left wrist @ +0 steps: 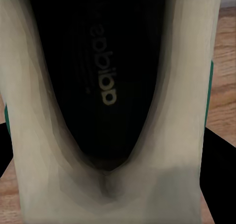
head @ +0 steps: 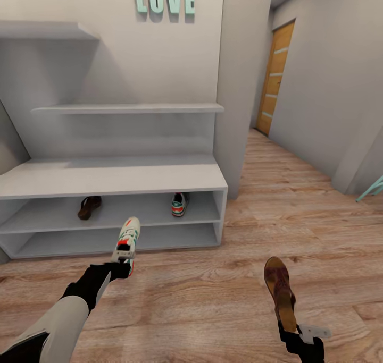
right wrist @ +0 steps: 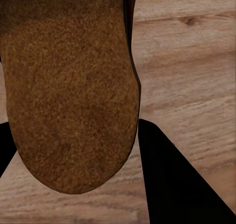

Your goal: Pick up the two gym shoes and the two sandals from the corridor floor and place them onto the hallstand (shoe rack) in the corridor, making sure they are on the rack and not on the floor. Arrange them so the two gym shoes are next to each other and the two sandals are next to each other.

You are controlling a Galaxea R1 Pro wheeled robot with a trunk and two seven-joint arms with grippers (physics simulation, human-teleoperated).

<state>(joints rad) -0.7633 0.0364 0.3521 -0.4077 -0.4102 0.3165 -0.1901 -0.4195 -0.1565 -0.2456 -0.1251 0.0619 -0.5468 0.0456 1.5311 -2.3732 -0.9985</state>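
Hallstand (head: 114, 179) ahead-left; its upper open shelf has one sandal (head: 89, 207) toward the left & one gym shoe (head: 180, 204) toward the right, well apart. Lower shelf bare. Left gripper (head: 123, 259) clamps 2nd gym shoe (head: 127, 238) by the heel, toe aimed at the rack, long axis roughly fwd. Right gripper (head: 295, 328) holds 2nd sandal (head: 280, 291) by the heel end, toe pointing away over corridor floor (head: 213, 299). Open floor runs right toward an orange door (head: 274, 78).

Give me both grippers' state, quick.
Left gripper: shut on a gym shoe, held off the floor before the hallstand.
Right gripper: shut on a sandal by its heel end.
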